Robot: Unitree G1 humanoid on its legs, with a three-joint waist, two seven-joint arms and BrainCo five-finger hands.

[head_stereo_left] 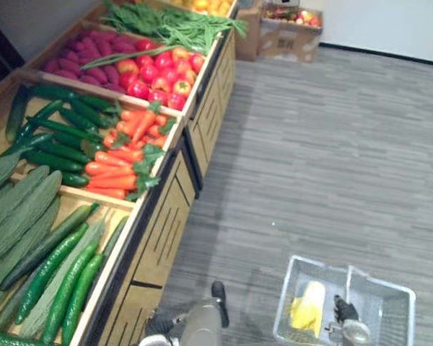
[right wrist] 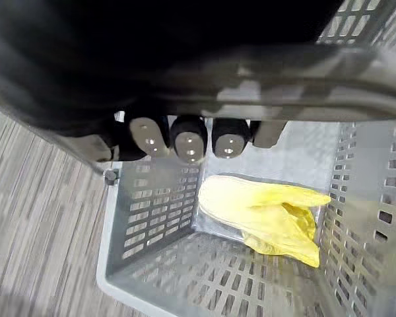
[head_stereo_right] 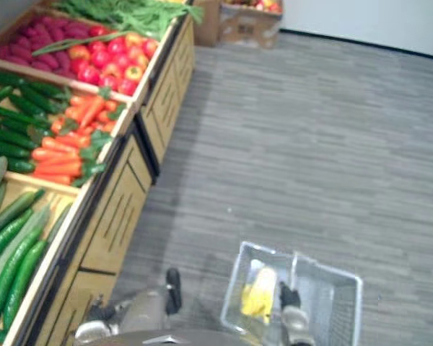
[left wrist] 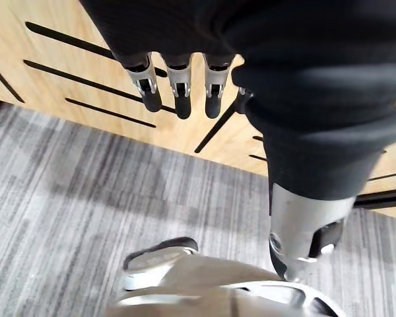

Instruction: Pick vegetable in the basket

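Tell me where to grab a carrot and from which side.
Pinch a top carrot across its orange middle, left-hand fingers from above: they lie flat, packed side by side, leafy ends toward the aisle, leaving only upper sides free.

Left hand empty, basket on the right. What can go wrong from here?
1. The left hand hangs low, open, close to the front of the wooden stand; lifting it toward the cucumbers may clip it.
2. The basket hangs from the right hand by its handle, apart from the stand; a vegetable carried across could miss and drop on the floor.
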